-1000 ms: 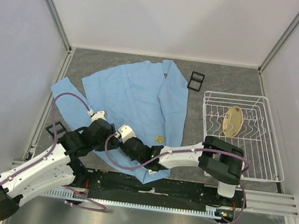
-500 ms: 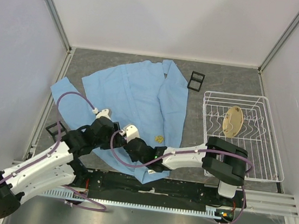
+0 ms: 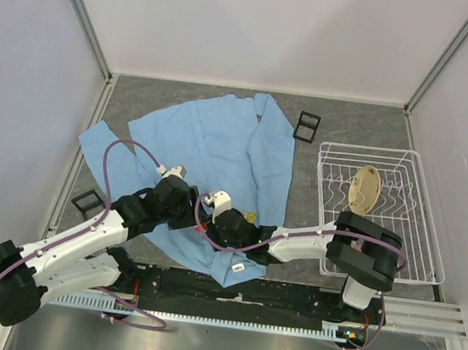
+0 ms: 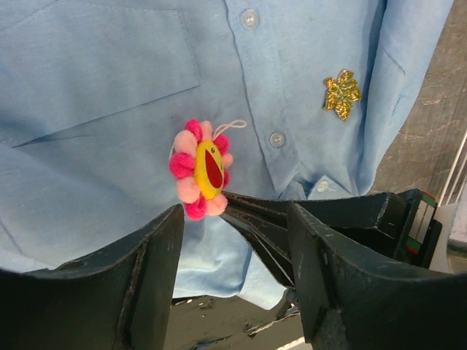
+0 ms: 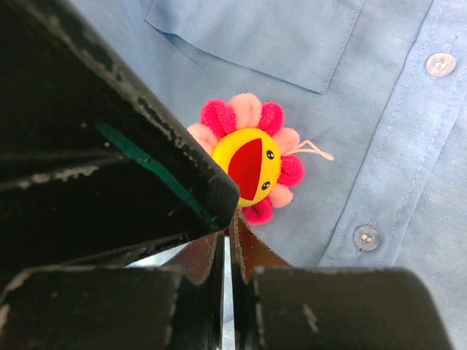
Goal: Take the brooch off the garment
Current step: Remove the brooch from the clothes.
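The garment (image 3: pixel 221 143) is a light blue shirt spread on the grey table, filling both wrist views (image 4: pixel 109 87) (image 5: pixel 379 95). The brooch (image 4: pixel 201 169) (image 5: pixel 252 162) is a pink-petalled flower with a yellow and red centre, sitting beside the button placket. My right gripper (image 5: pixel 230 219) (image 3: pixel 213 209) has its jaws drawn almost together, the tips pinching the brooch's lower edge. In the left wrist view its dark fingers (image 4: pixel 255 219) taper to a point under the petals. My left gripper (image 4: pixel 235 211) (image 3: pixel 181 198) is open, just short of the brooch, holding nothing.
A small gold emblem (image 4: pixel 341 93) (image 3: pixel 250 217) is on the shirt right of the buttons. A white wire rack (image 3: pixel 417 249) holding a tan disc (image 3: pixel 365 188) stands at the right. Small black frames lie at the back (image 3: pixel 307 126) and left (image 3: pixel 87 201).
My right gripper's jaws have closed at the brooch. My left gripper has shifted to the right and further onto the shirt. The shirt's near hem has stayed in place.
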### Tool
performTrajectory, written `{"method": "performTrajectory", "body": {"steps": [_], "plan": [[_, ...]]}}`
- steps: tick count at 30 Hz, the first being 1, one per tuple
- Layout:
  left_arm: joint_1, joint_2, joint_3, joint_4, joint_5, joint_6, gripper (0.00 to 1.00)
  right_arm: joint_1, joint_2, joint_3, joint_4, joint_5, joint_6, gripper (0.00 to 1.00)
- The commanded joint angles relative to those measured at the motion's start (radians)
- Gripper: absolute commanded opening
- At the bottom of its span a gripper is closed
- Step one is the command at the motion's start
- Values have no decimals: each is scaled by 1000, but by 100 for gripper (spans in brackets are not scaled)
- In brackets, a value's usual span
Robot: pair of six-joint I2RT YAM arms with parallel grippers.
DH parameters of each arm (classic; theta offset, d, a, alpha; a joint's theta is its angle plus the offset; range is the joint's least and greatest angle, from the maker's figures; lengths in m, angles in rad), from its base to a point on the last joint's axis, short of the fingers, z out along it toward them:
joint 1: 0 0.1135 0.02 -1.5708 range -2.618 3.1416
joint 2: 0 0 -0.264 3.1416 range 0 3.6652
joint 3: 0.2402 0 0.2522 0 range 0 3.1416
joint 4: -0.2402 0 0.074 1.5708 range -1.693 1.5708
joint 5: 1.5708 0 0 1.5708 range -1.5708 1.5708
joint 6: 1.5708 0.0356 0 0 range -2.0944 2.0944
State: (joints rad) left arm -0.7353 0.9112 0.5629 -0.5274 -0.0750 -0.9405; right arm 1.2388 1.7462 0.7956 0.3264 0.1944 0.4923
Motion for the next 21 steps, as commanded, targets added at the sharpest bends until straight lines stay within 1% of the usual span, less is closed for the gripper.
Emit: {"method": "performTrajectory", "body": {"steps": [1,3,4,6,7,9,12,16,20,21], "plan": [[-13,12,26,115,69,-49,65,-19,-48,-10,118,-102,45,6],[-13,14,22,113,67,-49,65,-38,-50,-27,155,-134,58,5],[-13,15,20,109,64,-47,67,-48,-47,-30,163,-166,69,5],[-13,21,25,87,60,-50,72,-53,-48,-32,169,-179,74,4],[-13,28,28,75,55,-55,73,-55,-48,-32,172,-191,75,4],[-13,38,38,41,46,-61,73,-59,-51,-30,172,-190,72,4],[-13,57,46,21,38,-72,73,-65,-51,-29,174,-227,75,4],[-13,84,40,59,61,-75,67,-70,-53,-29,178,-248,75,4],[-12,109,26,76,61,-73,58,-73,-60,-26,168,-245,66,5],[-12,107,22,82,61,-67,51,-73,-57,-21,151,-243,54,5]]}}
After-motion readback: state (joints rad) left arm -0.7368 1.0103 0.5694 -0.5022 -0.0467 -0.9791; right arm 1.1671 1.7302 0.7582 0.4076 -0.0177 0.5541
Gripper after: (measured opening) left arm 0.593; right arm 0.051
